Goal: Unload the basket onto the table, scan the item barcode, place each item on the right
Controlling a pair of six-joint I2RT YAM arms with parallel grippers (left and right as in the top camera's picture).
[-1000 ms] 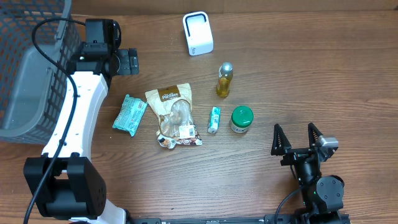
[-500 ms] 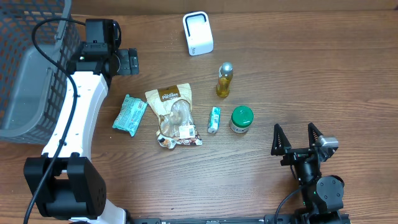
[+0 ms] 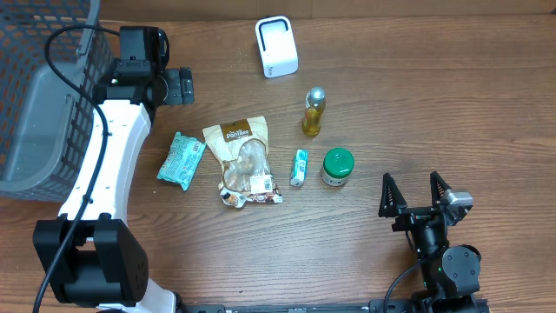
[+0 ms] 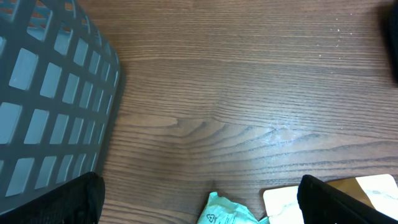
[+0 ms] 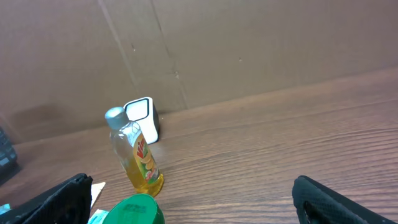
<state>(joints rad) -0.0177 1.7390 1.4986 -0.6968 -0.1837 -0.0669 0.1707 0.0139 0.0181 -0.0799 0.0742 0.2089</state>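
Overhead, nothing looks scanned yet: the snack bag [image 3: 241,162], teal packet [image 3: 182,159], small box [image 3: 300,167], jar [image 3: 338,166] and bottle [image 3: 314,113] sit untouched mid-table, with the scanner [image 3: 276,46] just beyond them. The left gripper [image 3: 187,85] and right gripper [image 3: 413,187] both gape wide, holding nothing. The table [image 3: 452,96] is wooden, with a basket [image 3: 35,130] at its left and a cardboard wall [image 5: 249,43] behind.

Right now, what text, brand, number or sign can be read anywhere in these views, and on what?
Nothing reads for certain.
Brown pouch: white brand word, too small.
Yellow bottle: red label lettering, blurred.
Teal packet: small triangle sign, no legible words.
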